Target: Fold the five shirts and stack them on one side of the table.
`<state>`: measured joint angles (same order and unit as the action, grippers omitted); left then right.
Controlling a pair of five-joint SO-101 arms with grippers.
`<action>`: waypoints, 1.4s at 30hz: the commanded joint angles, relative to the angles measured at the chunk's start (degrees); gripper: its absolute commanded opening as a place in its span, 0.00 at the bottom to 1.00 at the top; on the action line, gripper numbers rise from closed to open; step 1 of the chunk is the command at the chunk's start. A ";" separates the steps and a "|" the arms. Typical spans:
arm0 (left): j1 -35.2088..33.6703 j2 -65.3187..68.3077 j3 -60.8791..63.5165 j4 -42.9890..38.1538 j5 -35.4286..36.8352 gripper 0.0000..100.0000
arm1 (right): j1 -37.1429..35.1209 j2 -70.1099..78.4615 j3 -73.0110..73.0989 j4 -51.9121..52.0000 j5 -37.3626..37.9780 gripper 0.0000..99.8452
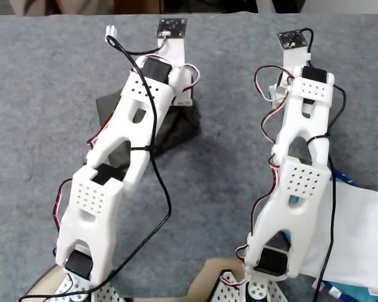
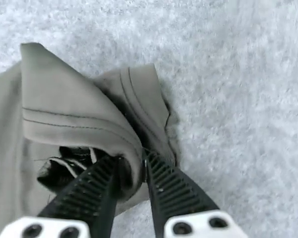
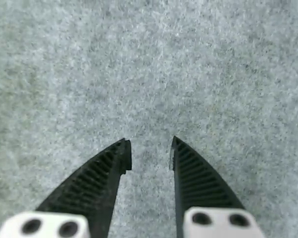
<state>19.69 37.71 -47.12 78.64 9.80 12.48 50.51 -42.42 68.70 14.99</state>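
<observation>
Left tool (image 2: 134, 161), closest to the lens, is clenched on a bunched fold of the grey-olive shirt (image 2: 64, 99), near a stitched hem. The hold looks shallow and seems to take in more than one layer. A lift could let the cloth slip free, or drag the heap askew. Right tool (image 3: 150, 148) hangs released over bare bench (image 3: 149, 59), well apart, so a one-sided pull may twist the garment. It lies crumpled, hem curled over, in the bench's left half toward the far edge. A white shirt (image 1: 359, 233) lies flat by the right edge.
</observation>
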 commanded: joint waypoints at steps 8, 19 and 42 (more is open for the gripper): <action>0.79 -4.00 -0.79 1.58 2.90 0.20 | -0.13 -0.13 -0.92 -0.88 -0.44 0.15; -10.90 -3.65 -15.38 12.48 2.81 0.14 | -0.13 -0.13 -0.92 -0.97 -0.35 0.15; 3.43 14.55 -19.69 16.79 6.95 0.02 | -0.13 -0.13 -1.01 -0.97 -0.35 0.15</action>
<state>19.60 52.84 -62.07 93.49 16.48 12.48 50.51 -42.42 68.70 14.99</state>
